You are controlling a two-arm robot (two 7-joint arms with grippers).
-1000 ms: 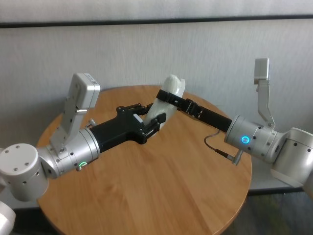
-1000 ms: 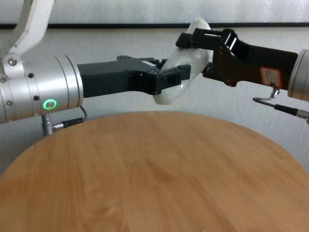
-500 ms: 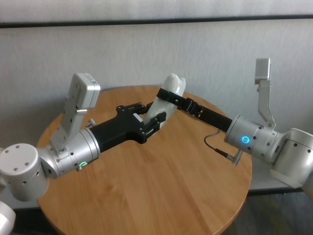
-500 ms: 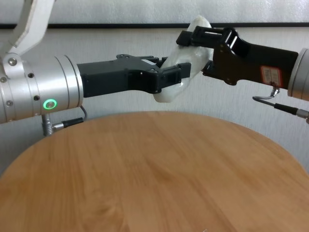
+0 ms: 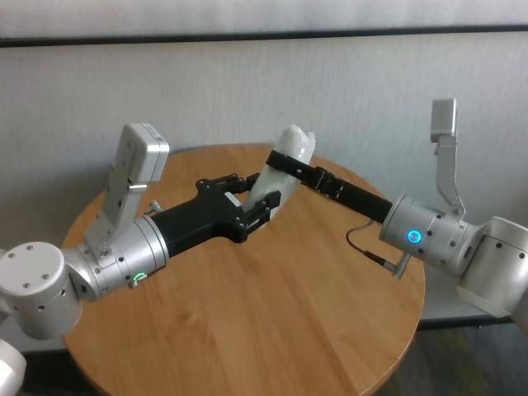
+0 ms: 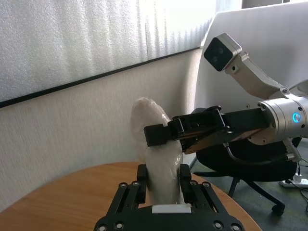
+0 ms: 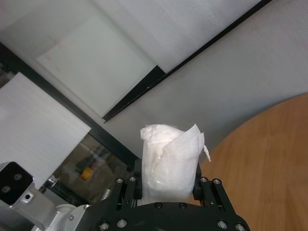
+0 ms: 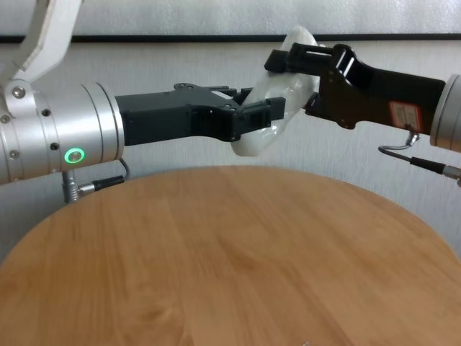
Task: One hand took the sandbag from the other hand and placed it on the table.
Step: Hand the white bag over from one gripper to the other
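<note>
Round wood-grain surface (image 5: 272,313) lies beneath both arms. From the left, the green-ringed left gripper (image 5: 257,202) has its fingers closed on the lower end of the white sandbag (image 5: 280,169), held up in the air. From the right, the blue-ringed right gripper (image 5: 285,162) clamps its fingers around the bag's upper part.

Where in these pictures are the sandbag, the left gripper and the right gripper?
sandbag (image 5: 290,147), head view, its upper end.
left gripper (image 8: 268,108), chest view, between its fingertips at the bag's lower part.
right gripper (image 5: 280,161), head view, between its fingertips at the bag's upper part.
</note>
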